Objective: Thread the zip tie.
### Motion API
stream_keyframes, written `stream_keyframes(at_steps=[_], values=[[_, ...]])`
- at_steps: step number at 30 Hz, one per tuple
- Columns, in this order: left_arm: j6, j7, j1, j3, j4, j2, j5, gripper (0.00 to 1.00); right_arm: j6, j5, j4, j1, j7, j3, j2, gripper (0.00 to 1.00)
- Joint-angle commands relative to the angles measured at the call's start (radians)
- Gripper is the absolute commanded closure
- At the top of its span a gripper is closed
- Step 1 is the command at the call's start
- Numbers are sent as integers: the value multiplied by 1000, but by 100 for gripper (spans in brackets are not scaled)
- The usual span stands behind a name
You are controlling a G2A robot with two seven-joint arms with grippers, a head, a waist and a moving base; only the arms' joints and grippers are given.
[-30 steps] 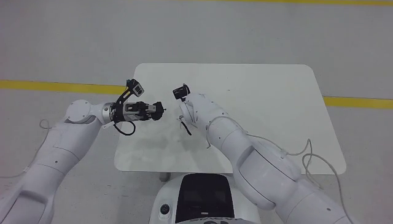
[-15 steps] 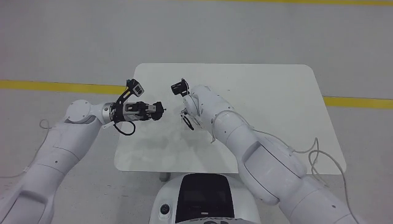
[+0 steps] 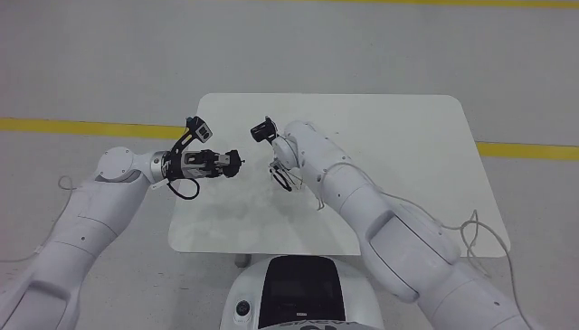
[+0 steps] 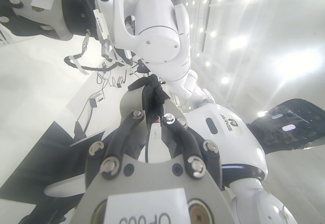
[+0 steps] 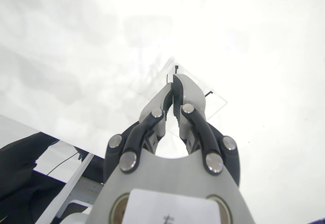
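Observation:
My left gripper (image 3: 233, 161) hangs above the table's left part, its fingers (image 4: 162, 103) pressed together. A thin black strip (image 4: 147, 138) runs between them toward the palm, and ragged black material shows at the tips. My right gripper (image 3: 288, 182) points down at the table a short way to the right of it. In the right wrist view that gripper (image 5: 173, 83) is shut, and the zip tie's small black head (image 5: 176, 68) sticks out past the fingertips. Thin black bits of the tie (image 5: 209, 93) show beside the fingers.
The white table (image 3: 389, 149) is bare to the right and at the back. A faint clear rectangular sheet (image 5: 218, 105) lies on the table under the right gripper. Black cable loops (image 3: 185, 190) hang under the left wrist.
The right arm has raised its gripper a little and turned it slightly. The left arm has not moved.

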Motion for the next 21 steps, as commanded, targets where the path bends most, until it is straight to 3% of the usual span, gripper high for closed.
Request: stream_keyframes(at_steps=[1,4,13,17,21], values=[[0,0,0,0,0,0,0,100,1,-8,-28,-11,14,5,9,100],[0,0,0,0,0,0,0,100,2,-21,-81,-33,38,13,22,100],[0,0,0,0,0,0,0,100,2,-21,-81,-33,38,13,22,100],[0,0,0,0,0,0,0,100,3,-50,-93,-46,17,8,28,80],[0,0,0,0,0,0,0,100,-16,-77,-117,-49,61,6,37,77]])
